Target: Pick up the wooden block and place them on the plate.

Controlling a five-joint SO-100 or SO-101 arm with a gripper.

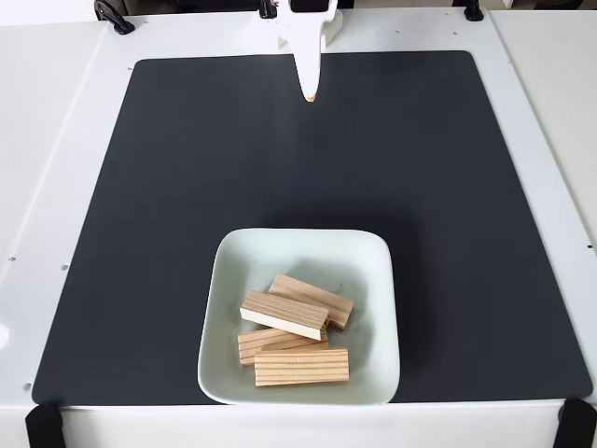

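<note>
Fixed view | gripper point(310, 93) at the mat's point(187, 187) far edge, jaws together on nothing | four wooden blocks point(284, 315) lie piled inside plate point(233, 261) near you | task looks complete; you park the arm, leaving the pile alone.

— Where is there room? — The dark mat point(280, 168) lies open from the tool point(311, 93) down to the plate point(233, 271)
— Any obstacle? — Four blocks point(301, 367) piled inside it
</note>
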